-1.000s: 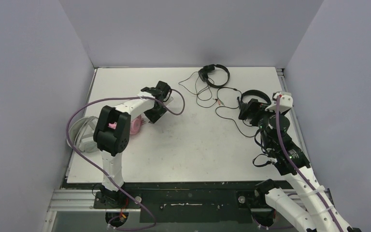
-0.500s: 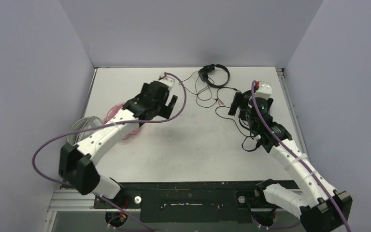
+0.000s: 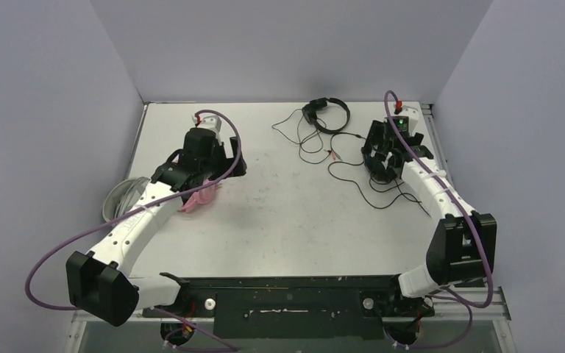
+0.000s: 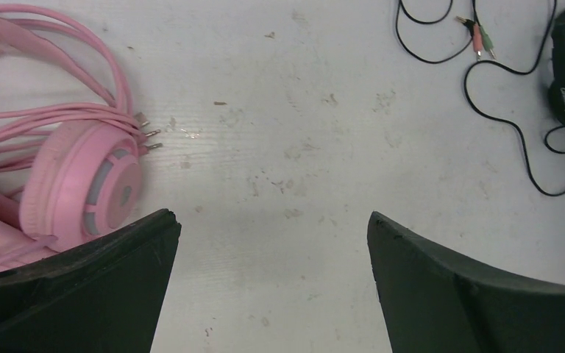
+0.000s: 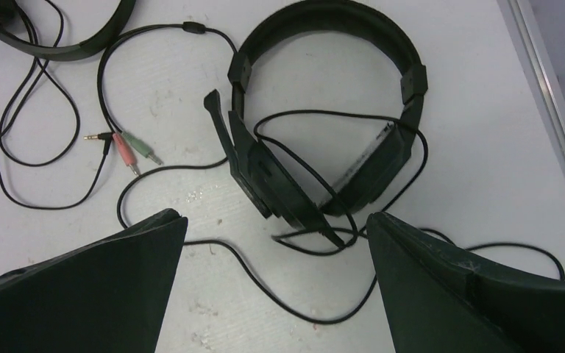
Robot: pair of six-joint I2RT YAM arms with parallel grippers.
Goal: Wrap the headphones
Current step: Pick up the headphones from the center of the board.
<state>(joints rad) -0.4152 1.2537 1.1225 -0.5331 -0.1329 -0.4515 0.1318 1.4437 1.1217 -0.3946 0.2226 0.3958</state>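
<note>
The pink headphones (image 4: 81, 184) lie on the table with their pink cable (image 4: 51, 121) bunched across them, just left of my left gripper (image 4: 272, 220). That gripper is open over bare table and holds nothing. From above, the pink headphones (image 3: 199, 195) peek out beside the left gripper (image 3: 221, 163). My right gripper (image 5: 276, 217) is open above a black headset (image 5: 324, 110), whose thin cable (image 5: 265, 287) loops loosely between the jaws. A second black headset (image 3: 327, 114) lies at the back. The white-grey headset (image 3: 121, 198) sits at the left edge.
Pink and green plugs (image 5: 129, 147) of the black cables lie left of the nearer black headset. The table's metal edge rail (image 5: 552, 95) runs close on the right of it. Grey walls enclose the table on three sides.
The left gripper has risen and turned, now beside the pink headphones. The right arm has come down, with its gripper over the black headset.
</note>
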